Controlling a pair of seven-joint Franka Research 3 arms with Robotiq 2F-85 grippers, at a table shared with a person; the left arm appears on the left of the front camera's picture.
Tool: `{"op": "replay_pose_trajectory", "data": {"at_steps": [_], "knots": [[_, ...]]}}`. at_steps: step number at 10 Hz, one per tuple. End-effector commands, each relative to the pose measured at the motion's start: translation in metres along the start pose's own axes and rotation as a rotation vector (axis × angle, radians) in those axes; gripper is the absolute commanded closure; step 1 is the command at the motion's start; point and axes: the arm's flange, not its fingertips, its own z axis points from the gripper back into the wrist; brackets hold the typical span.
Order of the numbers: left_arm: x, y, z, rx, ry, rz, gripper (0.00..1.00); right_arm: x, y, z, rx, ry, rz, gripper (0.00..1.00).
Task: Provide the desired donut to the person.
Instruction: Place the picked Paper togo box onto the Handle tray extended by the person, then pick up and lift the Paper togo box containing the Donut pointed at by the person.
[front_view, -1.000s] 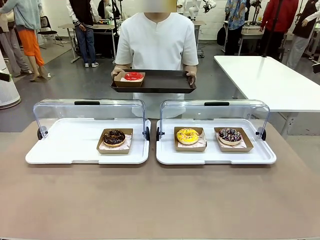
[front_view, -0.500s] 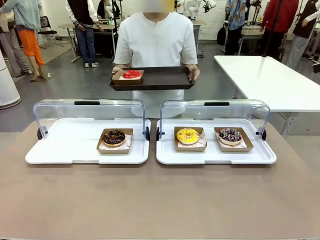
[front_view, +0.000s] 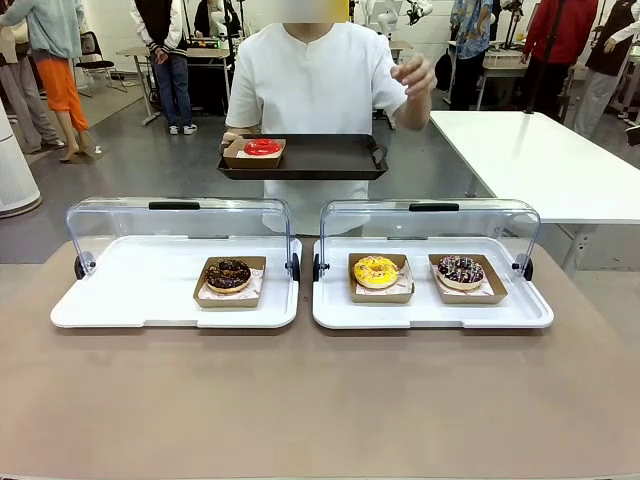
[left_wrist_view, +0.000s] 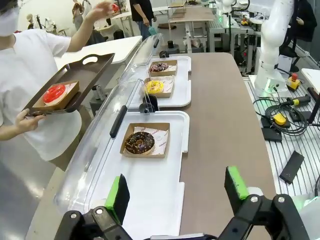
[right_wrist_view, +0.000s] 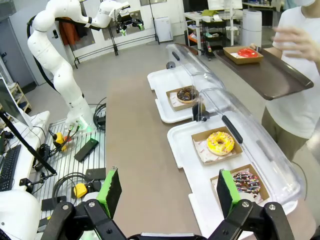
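"Yellow donut (front_view: 376, 270) right in the middle for us, in a cardboard boat on the right white tray (front_view: 520, 308), with the sprinkled donut (front_view: 460, 269) just beside it in a boat of its own."

"And across the gap, the chocolate donut (front_view: 228, 273) sits alone on the left white tray (front_view: 120, 295) — both clear lids (front_view: 180, 222) tipped up at the back. Which one is wanted, I can't tell."

"Behind the cases stands the person (front_view: 312, 85), holding a dark serving tray (front_view: 330, 158) in front of the body with one hand (front_view: 232, 140). The red donut (front_view: 263, 148) is in a boat at one corner of it."

"Other hand (front_view: 412, 74) is up by the shoulder, fingers loosely curled, off the tray."

"Grippers?"

"Left gripper (left_wrist_view: 177, 187) hangs beyond the outer end of the left white tray, jaws spread wide, nothing between the green pads. Right gripper (right_wrist_view: 168, 190) — same story, wide apart and empty, over the end of the brown table (front_view: 320, 400) beside the right white tray."
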Motion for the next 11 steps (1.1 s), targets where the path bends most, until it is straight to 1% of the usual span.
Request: {"op": "replay_pose_trajectory", "data": {"at_steps": [1, 11], "knots": [[0.0, 0.0003, 0.0001, 0.006, -0.004, -0.002, 0.0, 0.0012, 0.0002, 0.0004, 0.005, -0.008, 0.003, 0.0], [0.0, 0.0003, 0.0001, 0.006, -0.004, -0.002, 0.0, 0.0012, 0.0002, 0.0004, 0.005, -0.008, 0.003, 0.0]]}}
